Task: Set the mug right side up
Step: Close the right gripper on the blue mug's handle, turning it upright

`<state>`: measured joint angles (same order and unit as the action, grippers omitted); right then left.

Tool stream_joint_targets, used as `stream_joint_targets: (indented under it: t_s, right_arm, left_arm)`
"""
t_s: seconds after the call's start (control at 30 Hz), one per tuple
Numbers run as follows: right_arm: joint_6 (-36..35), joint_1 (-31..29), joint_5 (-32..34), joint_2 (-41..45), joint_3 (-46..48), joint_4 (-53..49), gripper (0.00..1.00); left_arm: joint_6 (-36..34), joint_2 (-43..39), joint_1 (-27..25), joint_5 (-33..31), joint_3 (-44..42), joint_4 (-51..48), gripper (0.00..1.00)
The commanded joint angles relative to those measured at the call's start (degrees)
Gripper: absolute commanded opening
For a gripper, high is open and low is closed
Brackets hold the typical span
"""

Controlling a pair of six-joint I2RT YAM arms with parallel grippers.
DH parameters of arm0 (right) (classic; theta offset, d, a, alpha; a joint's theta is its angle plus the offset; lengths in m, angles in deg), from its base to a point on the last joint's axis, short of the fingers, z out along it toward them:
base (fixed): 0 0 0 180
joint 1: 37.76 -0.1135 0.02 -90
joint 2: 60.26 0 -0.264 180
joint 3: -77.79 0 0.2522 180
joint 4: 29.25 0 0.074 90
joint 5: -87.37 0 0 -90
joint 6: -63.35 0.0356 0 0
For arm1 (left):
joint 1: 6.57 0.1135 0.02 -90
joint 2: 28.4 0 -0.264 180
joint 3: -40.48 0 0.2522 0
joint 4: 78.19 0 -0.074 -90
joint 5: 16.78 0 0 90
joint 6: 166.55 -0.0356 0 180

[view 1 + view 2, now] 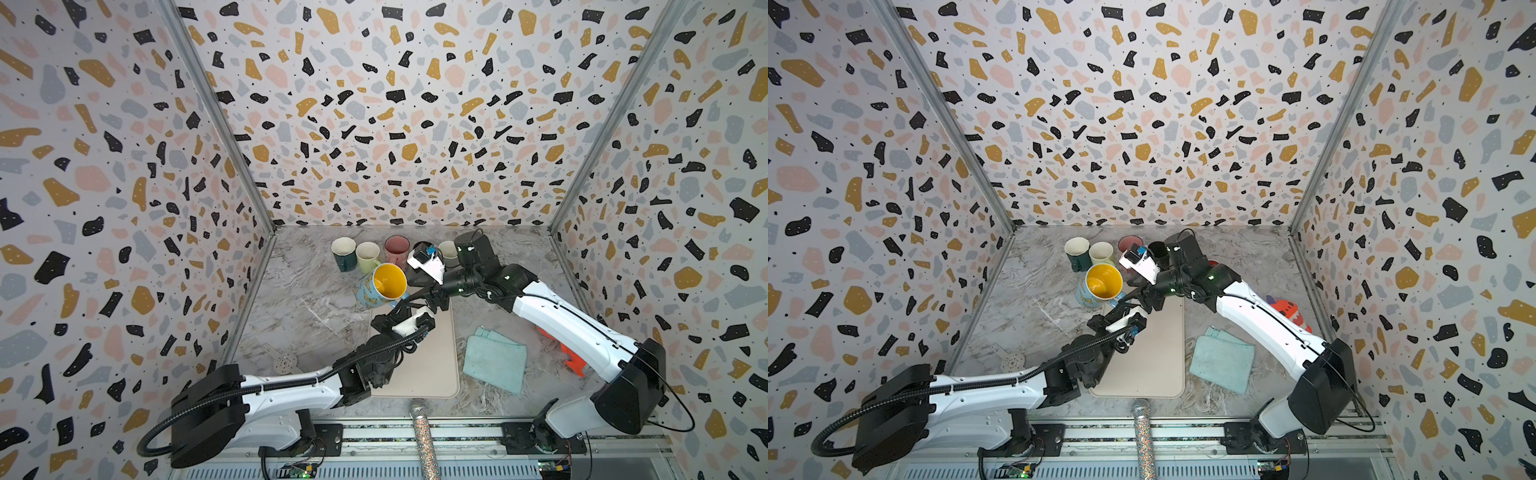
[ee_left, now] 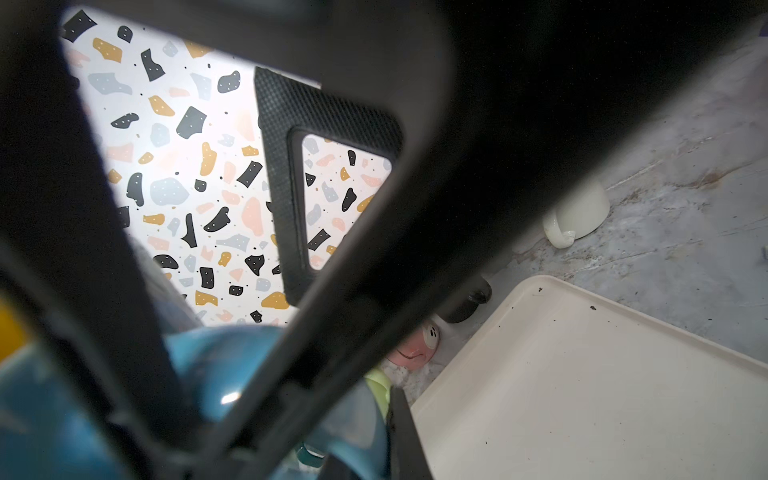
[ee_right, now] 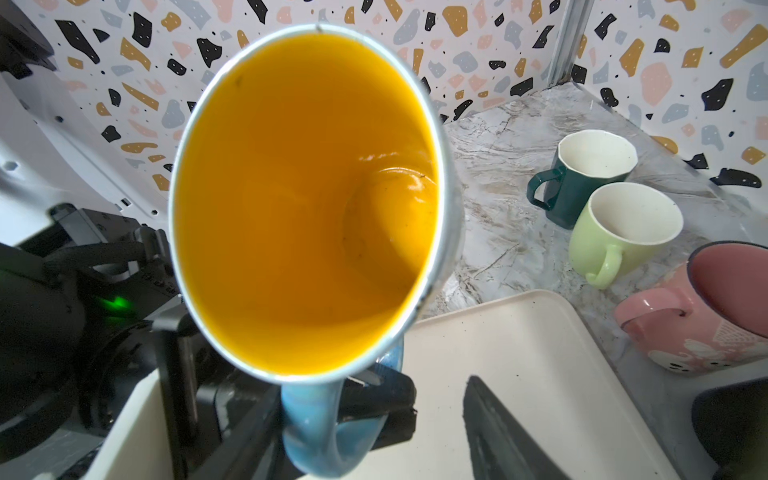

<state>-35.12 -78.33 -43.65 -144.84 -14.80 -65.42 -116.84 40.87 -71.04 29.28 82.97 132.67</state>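
The glossy blue mug [image 1: 376, 291] (yellow glaze inside) hangs tilted, mouth upward, over the far corner of the smooth cream tray [image 1: 432, 365]. The left gripper [image 3: 370, 399] is clamped on its looped handle; the right gripper [image 1: 422, 301] stands beside it, jaws apart.

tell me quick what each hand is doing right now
left hand: closed on the blue mug, gripping it by its handle
right hand: open, holding nothing

The mug [image 1: 388, 281] is pale blue with yellow shapes, orange-yellow inside. Toward twelve o'clock: dark green cup [image 1: 344, 254], lime cup [image 1: 368, 256], pink cup [image 1: 397, 249].
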Motion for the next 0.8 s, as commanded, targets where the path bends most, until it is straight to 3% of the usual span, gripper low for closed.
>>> stream_joint_targets:
  t_s: [0.0,0.77]
  right_arm:
    - [0.59,-1.35,-0.52,0.16,-2.03,-0.85,0.65]
    - [2.44,-2.49,0.16,-3.6,-2.0,-1.59,0.59]
  left_arm:
    - [-2.43,-0.46,-0.39,0.26,1.32,7.49,0.0]
    - [-3.61,-0.12,-2.85,2.21,3.02,9.11,0.0]
